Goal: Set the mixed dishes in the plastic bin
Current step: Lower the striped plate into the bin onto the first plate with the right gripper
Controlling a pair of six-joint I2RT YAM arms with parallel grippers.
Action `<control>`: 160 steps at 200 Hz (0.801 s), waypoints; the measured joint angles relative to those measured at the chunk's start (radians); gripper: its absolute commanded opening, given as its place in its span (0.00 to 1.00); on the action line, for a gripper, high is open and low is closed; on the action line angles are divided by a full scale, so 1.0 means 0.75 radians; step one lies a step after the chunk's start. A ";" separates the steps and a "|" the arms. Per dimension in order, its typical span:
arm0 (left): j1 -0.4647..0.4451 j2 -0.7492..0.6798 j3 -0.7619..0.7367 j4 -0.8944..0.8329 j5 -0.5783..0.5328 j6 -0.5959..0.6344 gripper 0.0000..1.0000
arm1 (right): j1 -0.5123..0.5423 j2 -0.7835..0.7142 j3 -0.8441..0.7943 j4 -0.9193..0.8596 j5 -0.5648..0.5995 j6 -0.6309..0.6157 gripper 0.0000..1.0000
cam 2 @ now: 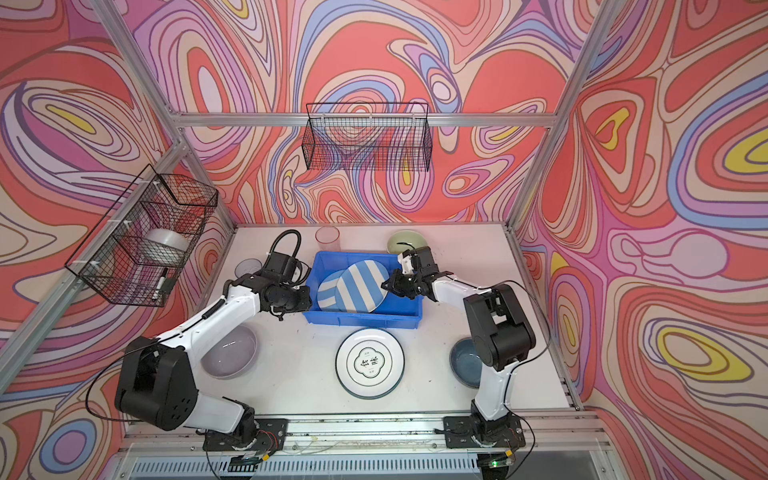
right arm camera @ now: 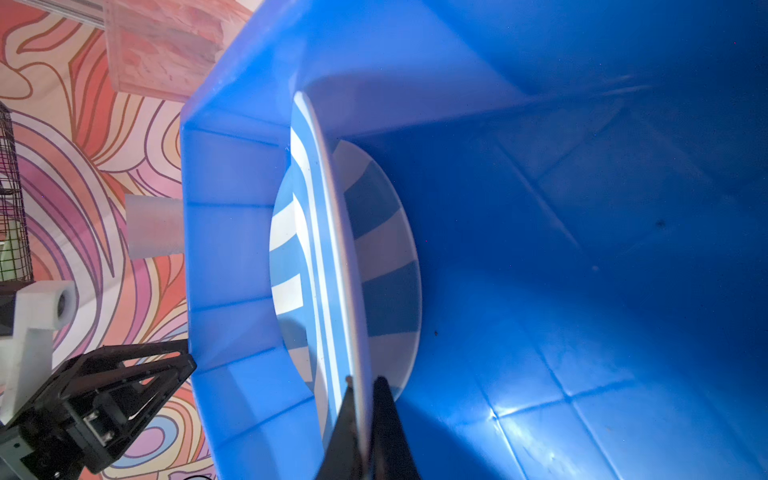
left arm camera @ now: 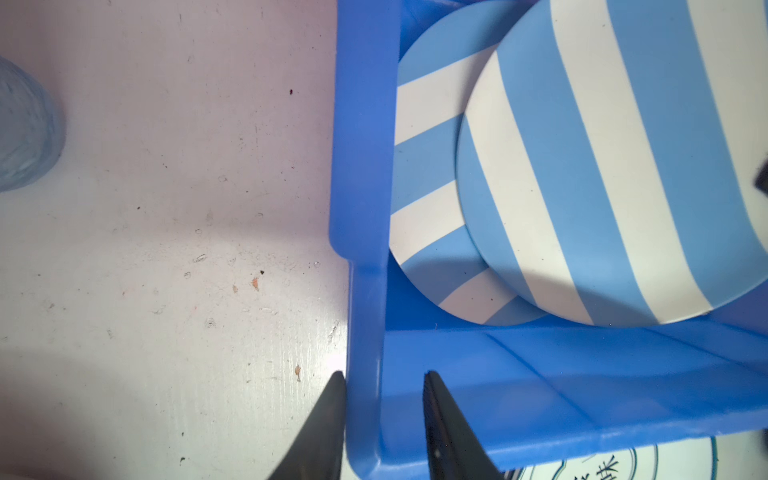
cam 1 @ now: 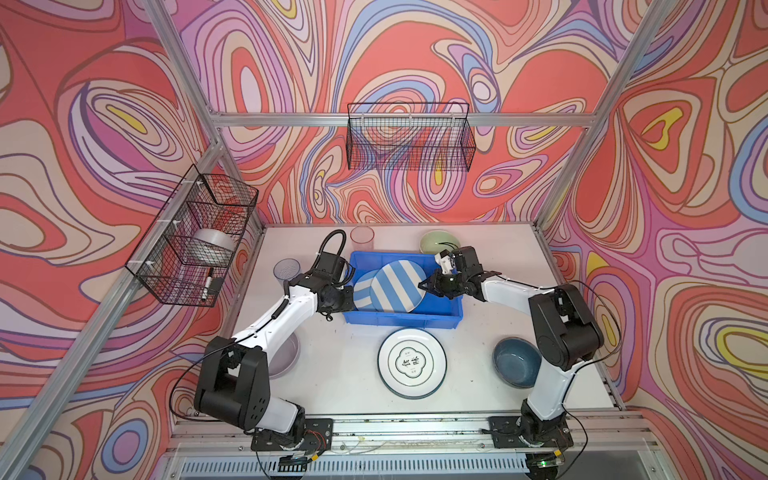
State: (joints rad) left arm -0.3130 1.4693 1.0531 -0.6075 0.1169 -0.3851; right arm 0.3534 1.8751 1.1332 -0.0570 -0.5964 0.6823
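The striped plate is pinched at its rim by the right gripper, the bin wall straddled by the left gripper, jaws spread, beside scuffed tabletop.

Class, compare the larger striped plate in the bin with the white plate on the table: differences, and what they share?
The larger striped plate has blue and white bands; the white plate has a dark rim and central characters. The striped plate sits in the blue bin; the white plate lies on the table. The right hand grips the striped plate's rim; nothing holds the white plate. Both are round.
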 measured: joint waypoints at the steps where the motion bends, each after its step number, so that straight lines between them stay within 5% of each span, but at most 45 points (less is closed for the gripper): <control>1: 0.000 0.000 0.000 0.000 0.000 0.000 0.34 | 0.001 0.002 0.001 0.001 -0.001 -0.001 0.00; 160: 0.001 -0.011 -0.054 0.038 0.055 -0.010 0.33 | 0.116 0.190 0.183 -0.197 0.141 -0.107 0.26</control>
State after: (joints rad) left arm -0.3126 1.4612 1.0122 -0.5789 0.1585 -0.3923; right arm 0.4404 2.0174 1.2701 -0.2050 -0.4908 0.6018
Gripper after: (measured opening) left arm 0.335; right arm 0.243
